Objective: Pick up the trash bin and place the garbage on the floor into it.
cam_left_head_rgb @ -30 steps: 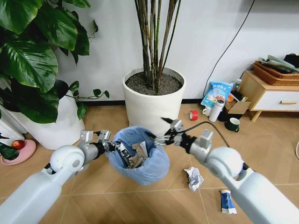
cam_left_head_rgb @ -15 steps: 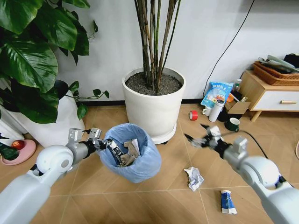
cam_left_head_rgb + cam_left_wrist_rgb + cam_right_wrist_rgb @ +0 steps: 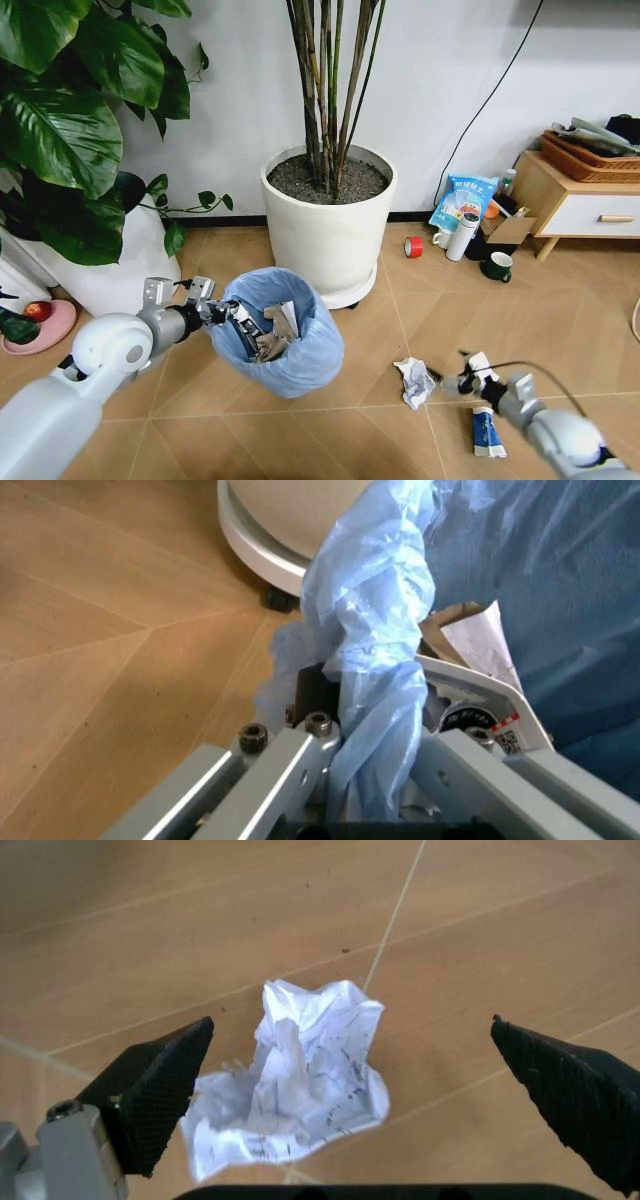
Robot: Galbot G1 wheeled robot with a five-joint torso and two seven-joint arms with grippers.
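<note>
Item: trash bin [image 3: 283, 335], small, round, lined with a crinkly light-blue bag folded over the rim. Held off the floor [image 3: 330, 440] by the left hand [image 3: 225, 312], whose fingers were clamped on the rim and bag fold, one inside and one outside (seen close in the left wrist view). Contents: paper scraps and a wrapper.

Item: crumpled white paper wad [image 3: 295, 1080], lying on the floor in front of the big white plant pot [image 3: 330, 225] and to its right, just beside a blue-white packet [image 3: 484, 432]. The right hand [image 3: 370, 1087] hung low over the wad, fingers spread wide to either side of it, not touching.

Handling, by judgement: wad very light, soft, crushable, not fragile; best pinched across its raised middle ridge, since the flat edges may slip out. Packet thin and flat, likely harder to lift off the boards.
</note>
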